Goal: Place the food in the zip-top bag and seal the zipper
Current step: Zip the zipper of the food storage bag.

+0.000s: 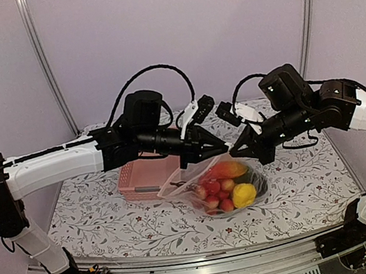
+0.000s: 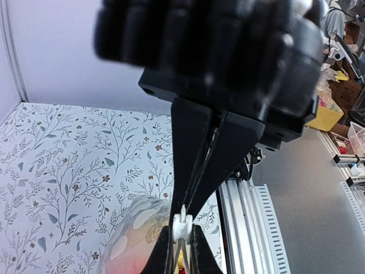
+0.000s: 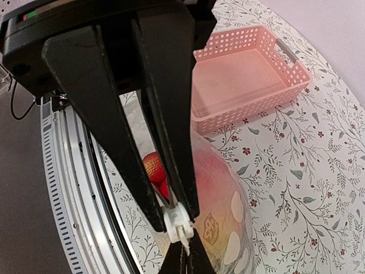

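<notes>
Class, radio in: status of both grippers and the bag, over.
Left gripper shut on zip-top bag mouth. Right gripper shut there too. Food inside. Nothing blocking.

Pink basket (image 3: 251,111) upright on floral table cover (image 1: 113,222); metal rail (image 1: 210,257) along edge.

I can read no word, number or brand anywhere in view. The clear soft plastic bag with white dots (image 3: 219,182), near the middle of the flower-patterned table (image 3: 302,188), bears one small brown printed emblem (image 3: 210,228), too blurred for me to make out any lettering.
</notes>
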`<act>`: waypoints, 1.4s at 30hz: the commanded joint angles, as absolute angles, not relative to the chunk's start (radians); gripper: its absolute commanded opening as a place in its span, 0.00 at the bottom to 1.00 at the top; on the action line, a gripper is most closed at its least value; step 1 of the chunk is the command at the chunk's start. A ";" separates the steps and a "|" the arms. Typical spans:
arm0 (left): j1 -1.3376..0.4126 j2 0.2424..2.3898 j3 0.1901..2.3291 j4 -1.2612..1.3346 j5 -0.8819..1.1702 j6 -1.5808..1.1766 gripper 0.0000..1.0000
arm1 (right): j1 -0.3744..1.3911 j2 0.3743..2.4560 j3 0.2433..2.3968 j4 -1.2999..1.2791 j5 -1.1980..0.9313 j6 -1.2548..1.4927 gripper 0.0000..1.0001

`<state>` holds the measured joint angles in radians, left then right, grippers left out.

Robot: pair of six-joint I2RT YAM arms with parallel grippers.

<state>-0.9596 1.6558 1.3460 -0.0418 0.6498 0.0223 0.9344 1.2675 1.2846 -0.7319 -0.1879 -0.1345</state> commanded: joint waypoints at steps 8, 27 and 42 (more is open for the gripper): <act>-0.899 1.599 1.294 -0.105 0.647 0.020 0.04 | 0.841 1.246 1.330 -0.661 -0.183 -0.114 0.00; -0.858 1.506 1.182 -0.194 0.600 0.036 0.04 | 0.777 1.217 1.308 -0.604 -0.180 -0.045 0.00; -0.840 1.339 0.904 -0.199 0.512 0.028 0.05 | 0.626 1.217 1.243 -0.578 -0.174 0.061 0.00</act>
<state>-0.8616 1.3846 0.9867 -0.0956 0.5304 0.0334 0.6956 1.2366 1.2427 -0.6422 -0.2577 0.0067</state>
